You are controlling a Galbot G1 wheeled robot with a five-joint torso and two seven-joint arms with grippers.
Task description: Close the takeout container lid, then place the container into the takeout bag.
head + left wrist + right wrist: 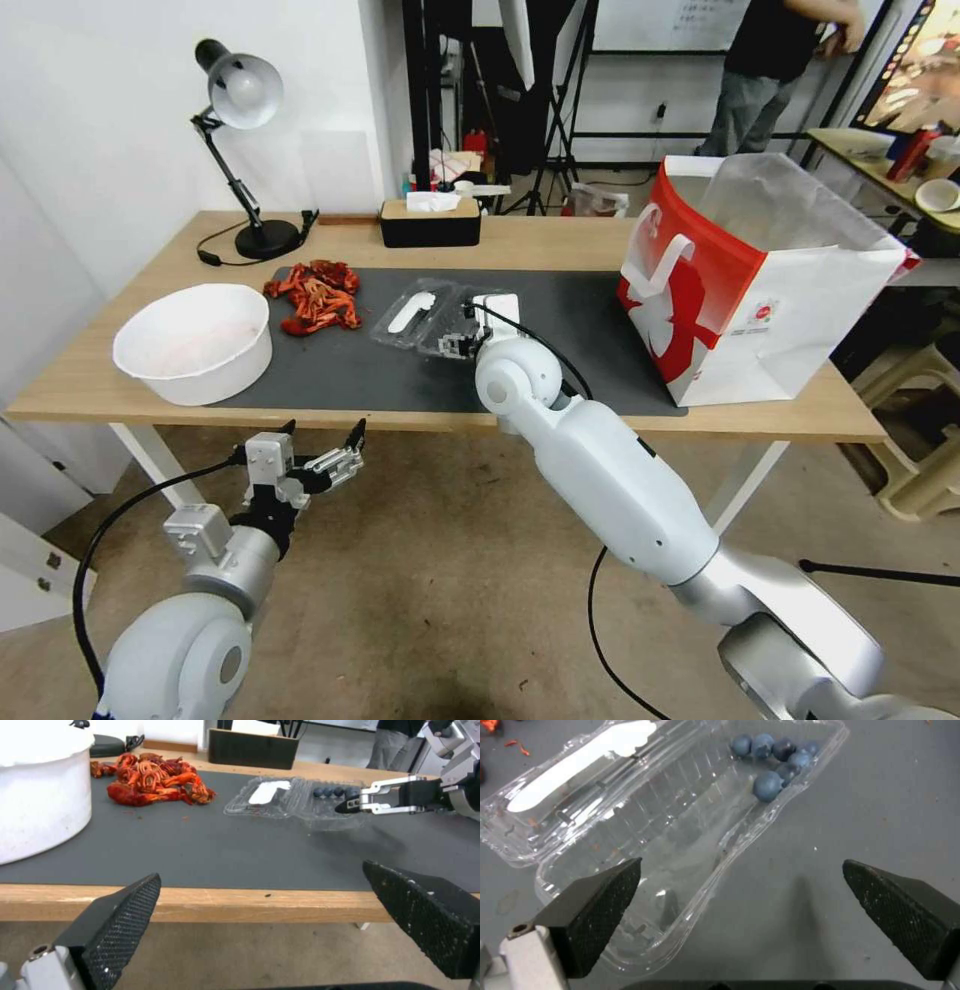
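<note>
The takeout container (pixel 428 318) lies open on the dark mat, its two clear halves side by side. Several blueberries (pixel 775 761) sit at one end of the tray (pixel 690 843). The lid (pixel 575 783), with a white spoon-like piece in it, lies flat beside the tray. My right gripper (pixel 741 864) hovers open just above the tray's near rim, one finger over the tray and the other over bare mat; from the side the right gripper (pixel 352 803) is at the container's edge. My left gripper (pixel 325 452) hangs open in front of the table's front edge. The takeout bag (pixel 760 290) stands open at the right.
A big white bowl (pixel 195 340) stands at the table's left, with a pile of red crayfish (pixel 315 295) behind it on the mat (pixel 330 375). A desk lamp (pixel 240 100) and a black tissue box (pixel 430 222) are at the back.
</note>
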